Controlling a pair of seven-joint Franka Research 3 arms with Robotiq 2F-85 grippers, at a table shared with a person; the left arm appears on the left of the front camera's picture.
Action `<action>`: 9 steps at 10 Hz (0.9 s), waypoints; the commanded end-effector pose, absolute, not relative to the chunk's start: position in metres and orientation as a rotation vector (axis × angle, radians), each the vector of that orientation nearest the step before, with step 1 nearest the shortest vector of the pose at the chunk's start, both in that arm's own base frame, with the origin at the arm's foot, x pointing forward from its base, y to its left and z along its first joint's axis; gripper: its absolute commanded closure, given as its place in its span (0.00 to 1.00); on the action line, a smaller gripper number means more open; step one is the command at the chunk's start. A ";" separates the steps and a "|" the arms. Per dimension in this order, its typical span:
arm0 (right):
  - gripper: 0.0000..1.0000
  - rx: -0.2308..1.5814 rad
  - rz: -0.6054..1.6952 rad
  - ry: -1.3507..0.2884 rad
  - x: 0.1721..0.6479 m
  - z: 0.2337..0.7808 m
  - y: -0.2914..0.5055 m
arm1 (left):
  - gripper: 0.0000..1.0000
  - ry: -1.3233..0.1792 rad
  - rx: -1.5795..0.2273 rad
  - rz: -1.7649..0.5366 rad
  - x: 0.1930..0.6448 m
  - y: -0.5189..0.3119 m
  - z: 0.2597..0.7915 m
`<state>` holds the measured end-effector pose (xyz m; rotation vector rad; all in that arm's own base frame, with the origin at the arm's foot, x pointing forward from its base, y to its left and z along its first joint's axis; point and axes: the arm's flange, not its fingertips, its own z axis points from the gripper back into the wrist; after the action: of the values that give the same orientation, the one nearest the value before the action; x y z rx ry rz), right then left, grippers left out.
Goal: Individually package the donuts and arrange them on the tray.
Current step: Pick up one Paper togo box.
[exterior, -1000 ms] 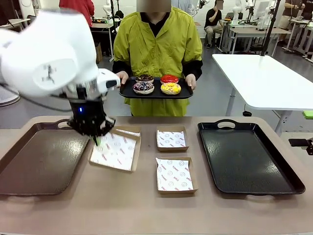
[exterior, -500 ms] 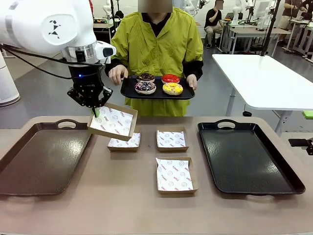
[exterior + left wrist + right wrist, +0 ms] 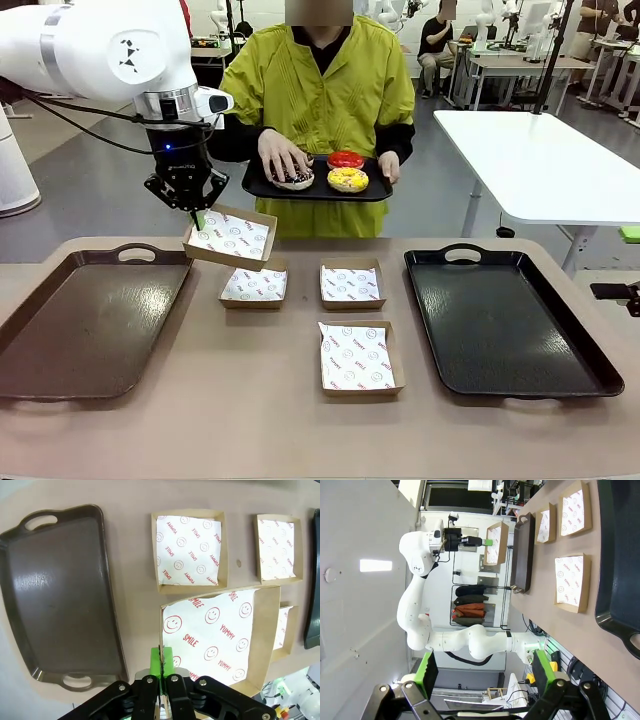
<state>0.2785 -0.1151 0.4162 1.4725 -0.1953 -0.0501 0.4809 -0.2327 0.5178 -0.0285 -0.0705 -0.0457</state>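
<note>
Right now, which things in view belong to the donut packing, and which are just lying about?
Job: left gripper shut on a paper-lined brown cardboard box; three more lined boxes; iced ring donuts on the person's black tray; black plastic tray; brown tray.
Lying about: white side table.

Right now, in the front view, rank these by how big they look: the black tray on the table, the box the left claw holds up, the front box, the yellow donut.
1. black tray
2. lifted box and front box, too alike to rank; one tilted, farther off
3. yellow donut
</note>
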 end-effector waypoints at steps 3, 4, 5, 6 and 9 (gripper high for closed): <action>0.00 1.488 -0.047 -0.199 0.278 0.417 -0.116 | 1.00 -0.084 -0.024 -0.040 0.471 -0.233 0.521; 0.00 1.488 -0.047 -0.199 0.278 0.417 -0.116 | 1.00 -0.084 -0.024 -0.040 0.471 -0.233 0.521; 0.00 1.488 -0.047 -0.199 0.278 0.417 -0.116 | 1.00 -0.084 -0.024 -0.040 0.471 -0.233 0.521; 0.00 1.488 -0.047 -0.199 0.278 0.417 -0.116 | 1.00 -0.084 -0.024 -0.040 0.471 -0.233 0.521; 0.00 1.488 -0.047 -0.199 0.278 0.417 -0.116 | 1.00 -0.084 -0.024 -0.040 0.471 -0.233 0.521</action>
<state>0.2785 -0.1151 0.4162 1.4725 -0.1953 -0.0501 0.4760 -0.2359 0.5212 -0.0283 -0.0770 -0.0536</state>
